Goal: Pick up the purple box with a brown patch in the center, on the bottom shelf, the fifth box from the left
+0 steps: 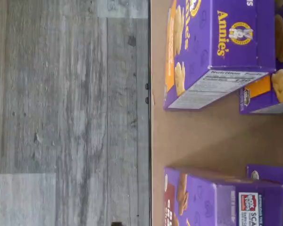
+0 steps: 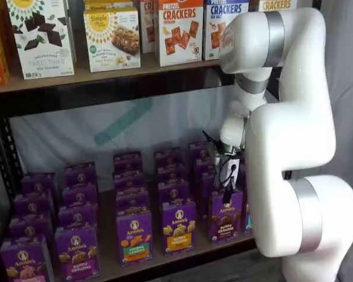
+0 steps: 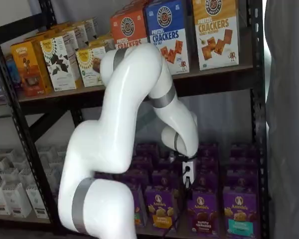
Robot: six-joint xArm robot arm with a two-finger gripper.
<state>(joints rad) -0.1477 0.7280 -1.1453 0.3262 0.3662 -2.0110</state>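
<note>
The purple box [image 2: 226, 215] with brown bunny cookies stands upright in the front row of the bottom shelf [image 2: 159, 259]. It shows in both shelf views [image 3: 203, 212]. My gripper [image 2: 227, 189] hangs close to the box, also in a shelf view [image 3: 188, 183]. Its black fingers show side-on with a cable beside them, so I cannot tell if they are open. The wrist view shows the shelf board [image 1: 203, 136] and a purple carton with a dark reddish-brown front [image 1: 217, 200], probably this box.
A purple carton with yellow crackers [image 2: 177, 227] stands left of the target and shows in the wrist view [image 1: 212, 47]. A teal-band carton [image 3: 239, 213] stands to its right. More purple cartons fill the rows behind. Large cracker boxes [image 2: 179, 29] stand on the higher board. Grey floor [image 1: 66, 113] lies beyond the shelf edge.
</note>
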